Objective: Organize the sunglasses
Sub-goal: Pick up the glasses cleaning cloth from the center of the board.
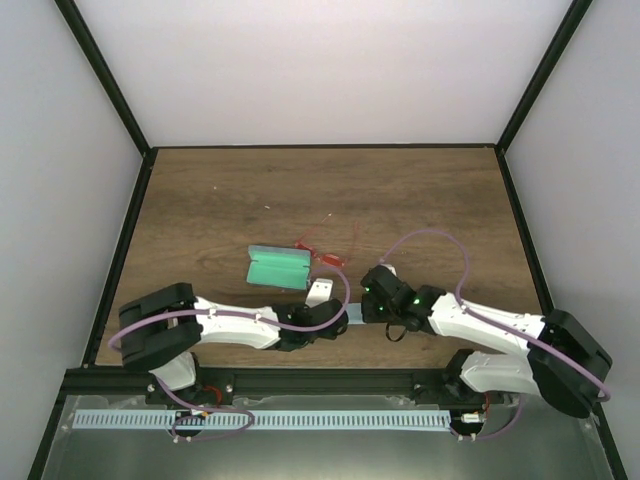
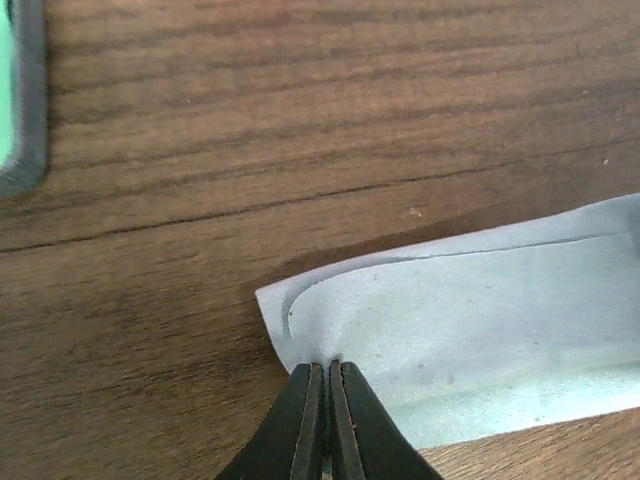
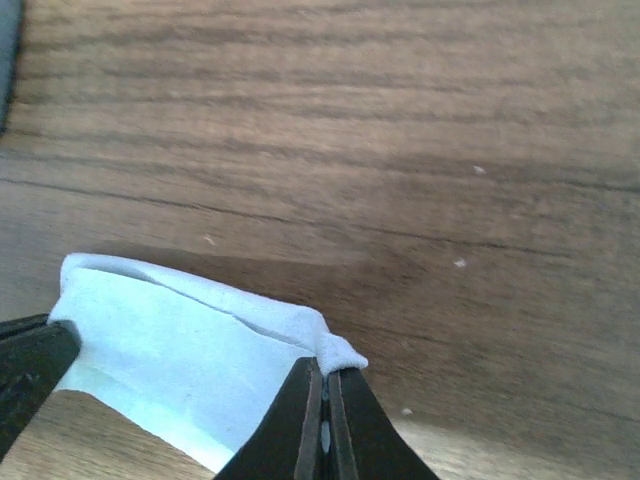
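The sunglasses (image 1: pixel 326 259), with red lenses and thin clear arms, lie on the table just right of the open case (image 1: pixel 276 268), which has a green inside. They are out of both wrist views. The light blue cloth (image 1: pixel 320 292) hangs between my two grippers, near the table's front. My left gripper (image 1: pixel 335 318) is shut on one edge of the cloth (image 2: pixel 470 330), its jaws pressed together at the fabric. My right gripper (image 1: pixel 372 300) is shut on a bunched corner of the cloth (image 3: pixel 170 340).
A corner of the case (image 2: pixel 20 110) shows at the left edge of the left wrist view. A black finger of the left gripper (image 3: pixel 30 370) shows at the lower left of the right wrist view. The wooden table (image 1: pixel 420 200) is walled by white panels.
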You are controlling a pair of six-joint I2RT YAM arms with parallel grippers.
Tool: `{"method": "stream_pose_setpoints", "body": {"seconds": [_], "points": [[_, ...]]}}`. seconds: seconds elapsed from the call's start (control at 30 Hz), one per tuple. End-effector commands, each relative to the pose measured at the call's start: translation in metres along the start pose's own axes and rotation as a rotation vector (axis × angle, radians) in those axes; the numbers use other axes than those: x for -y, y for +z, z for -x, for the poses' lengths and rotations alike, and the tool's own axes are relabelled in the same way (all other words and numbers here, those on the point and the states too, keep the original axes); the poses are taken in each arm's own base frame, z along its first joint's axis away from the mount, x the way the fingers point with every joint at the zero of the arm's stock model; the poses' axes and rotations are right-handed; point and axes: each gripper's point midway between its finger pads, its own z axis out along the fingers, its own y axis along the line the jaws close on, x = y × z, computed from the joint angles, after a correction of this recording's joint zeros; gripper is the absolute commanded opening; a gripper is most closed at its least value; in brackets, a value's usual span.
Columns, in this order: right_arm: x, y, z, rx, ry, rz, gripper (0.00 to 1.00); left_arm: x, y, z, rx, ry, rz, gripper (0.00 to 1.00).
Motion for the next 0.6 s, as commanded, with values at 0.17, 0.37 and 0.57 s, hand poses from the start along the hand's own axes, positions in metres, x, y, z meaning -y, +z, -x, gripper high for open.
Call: {"method": "stream_pose_setpoints", "body": {"seconds": [0.17, 0.37, 0.57], "points": [[-0.042, -0.005, 0.031, 0.050, -0.051, 0.082, 0.01, -0.016, -0.012, 0.020, 0.086, 0.023, 0.088, 0.04], [-0.059, -0.006, 0.046, 0.067, -0.071, 0.098, 0.01, -0.025, -0.025, 0.037, 0.143, 0.022, 0.137, 0.04], [-0.070, 0.002, 0.057, 0.078, -0.082, 0.099, 0.01, -0.040, -0.037, 0.055, 0.192, -0.002, 0.159, 0.04]]}}
